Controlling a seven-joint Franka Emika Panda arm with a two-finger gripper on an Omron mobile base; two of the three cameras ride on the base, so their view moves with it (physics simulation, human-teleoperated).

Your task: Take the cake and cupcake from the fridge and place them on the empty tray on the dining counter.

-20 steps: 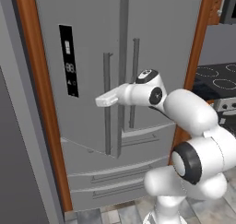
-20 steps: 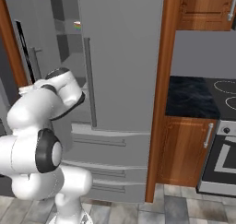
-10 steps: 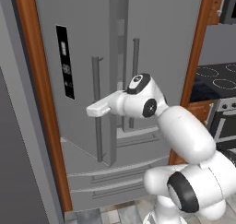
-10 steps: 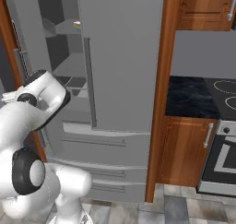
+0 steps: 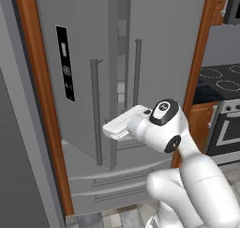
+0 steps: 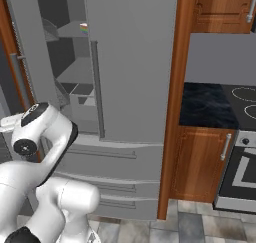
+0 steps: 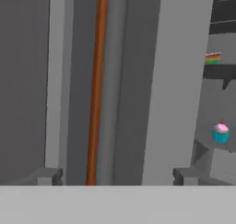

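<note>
The tall grey French-door fridge (image 6: 125, 62) has its left door (image 5: 75, 81) swung partly open, and that looks like the only step of the task done so far. In the right base view the opened gap on the left shows grey shelves, with the small wedge-shaped cake slice with rainbow-striped layers (image 6: 83, 28) sitting on an upper shelf, well inside. The hand view looks past the door's edge into the same gap: the rainbow cake (image 7: 212, 58) lies higher up and the tiny round cupcake with pink frosting and a teal wrapper (image 7: 220, 132) stands on a lower shelf, both at the far right of that view. Both sweets are untouched in the fridge. The white arm's two-finger gripper (image 7: 118, 176) has its dark finger tips (image 7: 46, 176) spread wide apart with nothing between them; it holds nothing and is off the long vertical door handle (image 5: 96, 112), which stands just to the left of the white hand in the left base view. My judgement is that the task is at an early stage: the door may need opening further, then each sweet must be fetched and carried to the tray on the dining counter, neither of which appears here.
</note>
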